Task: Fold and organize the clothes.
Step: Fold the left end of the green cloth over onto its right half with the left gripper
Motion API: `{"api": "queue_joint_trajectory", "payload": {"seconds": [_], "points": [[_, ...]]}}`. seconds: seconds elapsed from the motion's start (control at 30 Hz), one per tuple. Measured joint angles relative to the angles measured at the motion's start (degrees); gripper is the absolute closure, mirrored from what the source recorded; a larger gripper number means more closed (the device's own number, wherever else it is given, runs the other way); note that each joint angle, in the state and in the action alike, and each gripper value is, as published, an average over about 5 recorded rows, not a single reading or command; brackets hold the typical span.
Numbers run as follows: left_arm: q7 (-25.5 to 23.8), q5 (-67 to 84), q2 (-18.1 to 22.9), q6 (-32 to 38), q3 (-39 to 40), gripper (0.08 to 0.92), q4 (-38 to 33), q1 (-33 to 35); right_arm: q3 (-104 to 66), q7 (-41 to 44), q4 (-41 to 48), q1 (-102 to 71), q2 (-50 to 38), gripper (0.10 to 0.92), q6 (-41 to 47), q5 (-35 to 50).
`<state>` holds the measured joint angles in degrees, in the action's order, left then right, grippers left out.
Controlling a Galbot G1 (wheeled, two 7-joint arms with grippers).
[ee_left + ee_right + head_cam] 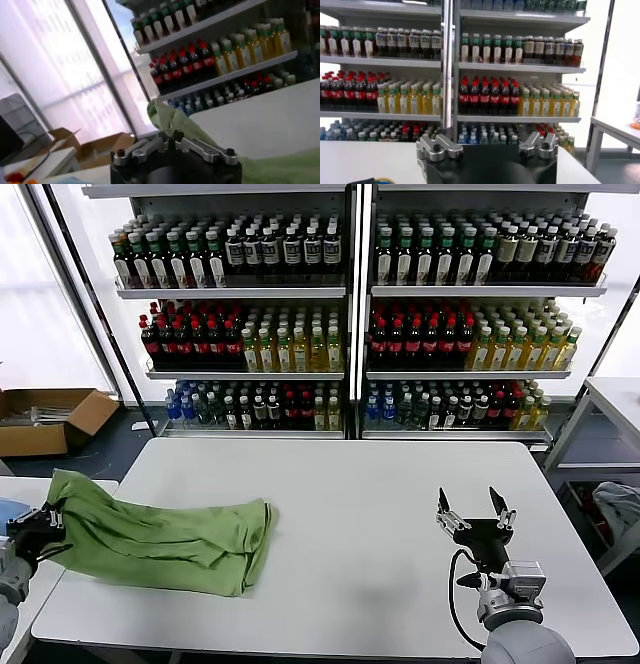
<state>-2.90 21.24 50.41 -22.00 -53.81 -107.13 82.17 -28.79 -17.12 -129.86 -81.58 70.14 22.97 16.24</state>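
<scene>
The green shirt (165, 534) lies crumpled on the white bench (360, 514), at the bench's left end as the head view shows it, with one corner lifted off the surface. The left tool (40, 531) is clamped on that raised corner just past the bench's left edge. Only the head view shows the whole spread of the shirt. The left wrist view shows the pinch itself: a peak of green cloth (172, 122) rises from between the closed fingers (207, 148), and more of the cloth trails along the bench behind.

The right tool (476, 509) hovers over the bench's right part, well apart from the shirt, with its jaws wide and nothing between them. The right wrist view shows its spread fingers (440, 147) against the drink shelves (470, 65) and no shirt at all.

The shelves (350, 324) beyond the bench hold rows of bottles with dark, red, yellow and green contents; their labels are too small to read. A cardboard box (45, 419) sits on the floor left of the bench. The shirt's collar, buttons and any print cannot be made out in its folds. The left arm is cut off at the head view's edge.
</scene>
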Motion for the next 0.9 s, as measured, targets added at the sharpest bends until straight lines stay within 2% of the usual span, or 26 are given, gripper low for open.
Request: {"api": "queue_joint_trajectory", "payload": {"seconds": [0.17, 0.4, 0.6, 0.9], "points": [[0.7, -0.3, 2.6, -1.7, 4.4, 0.889, -5.1, -0.1, -1.2, 0.2, -0.8, -1.1, 0.2, 0.203, -0.3, -0.4], [1.3, -2.1, 9.1, -4.4, 14.5, 0.889, -10.0, -1.6, -2.9, 0.4, -2.3, -3.7, 1.2, 0.203, -1.0, -1.3], [1.2, -3.9, 13.8, -5.7, 21.8, 0.889, -10.6, -3.8, -3.7, 0.5, -3.4, -6.2, 2.2, 0.203, -1.8, -1.9], [0.2, -5.4, 17.2, -6.2, 28.0, 0.889, -8.1, -6.6, -3.4, 0.5, -3.9, -9.1, 3.3, 0.203, -2.6, -2.9]]}}
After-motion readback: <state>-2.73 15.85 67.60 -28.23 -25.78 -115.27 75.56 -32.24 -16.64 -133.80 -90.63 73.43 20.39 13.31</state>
